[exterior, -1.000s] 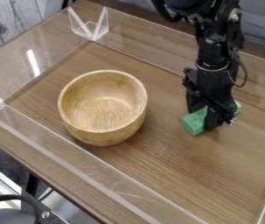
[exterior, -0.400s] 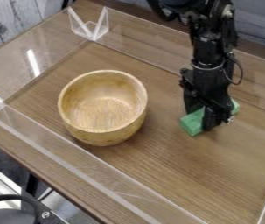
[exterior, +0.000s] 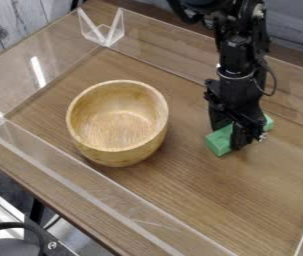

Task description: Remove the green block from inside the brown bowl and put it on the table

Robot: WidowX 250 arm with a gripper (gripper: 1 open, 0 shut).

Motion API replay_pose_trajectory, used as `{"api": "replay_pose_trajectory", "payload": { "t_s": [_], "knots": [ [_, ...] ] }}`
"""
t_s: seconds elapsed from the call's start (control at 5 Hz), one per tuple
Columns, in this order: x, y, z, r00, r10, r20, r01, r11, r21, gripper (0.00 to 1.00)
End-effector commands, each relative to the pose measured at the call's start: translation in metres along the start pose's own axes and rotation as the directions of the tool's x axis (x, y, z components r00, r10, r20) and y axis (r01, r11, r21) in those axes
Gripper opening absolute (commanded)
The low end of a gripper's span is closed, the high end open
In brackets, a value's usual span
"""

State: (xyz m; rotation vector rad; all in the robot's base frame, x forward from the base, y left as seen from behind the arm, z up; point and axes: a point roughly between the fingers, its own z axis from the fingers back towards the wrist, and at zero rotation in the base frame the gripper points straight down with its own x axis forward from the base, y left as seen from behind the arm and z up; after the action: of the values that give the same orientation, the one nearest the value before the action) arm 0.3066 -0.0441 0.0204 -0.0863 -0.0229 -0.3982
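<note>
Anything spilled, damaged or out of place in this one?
Nothing stands out: the wooden bowl sits upright with no visible damage or spill, and the green block is outside it, low over the tabletop at the claw.

Lower-left corner of worktop [exterior: 187, 205]: black cable [exterior: 18, 228], looped, near the edge. Upper-left corner: wood-grain floorboards [exterior: 10, 22], grey, beyond the worktop's edge.

One high view over the table

The lone camera looks steeply down across the table [exterior: 127, 190] from above one side, near enough that the bowl [exterior: 118, 122] shows whole; the arm [exterior: 239, 50] enters at the frame's far edge.
</note>
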Motion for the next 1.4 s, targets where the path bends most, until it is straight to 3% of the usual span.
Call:
{"api": "replay_pose_trajectory", "payload": {
  "t_s": [0.0,0.2,0.8,1.2],
  "knots": [
    [-0.0019,0.0021,0.0029,1.000,0.003,-0.001,-0.003,1.000,-0.008,0.00],
    [-0.0031,0.0031,0.0017,1.000,0.001,-0.005,-0.001,1.000,-0.015,0.00],
    [0.0002,0.0061,-0.0003,0.999,0.036,-0.038,-0.039,0.996,-0.083,0.00],
    [-0.0086,0.0025,0.0055,0.997,0.055,-0.058,-0.061,0.992,-0.112,0.00]
  ]
}}
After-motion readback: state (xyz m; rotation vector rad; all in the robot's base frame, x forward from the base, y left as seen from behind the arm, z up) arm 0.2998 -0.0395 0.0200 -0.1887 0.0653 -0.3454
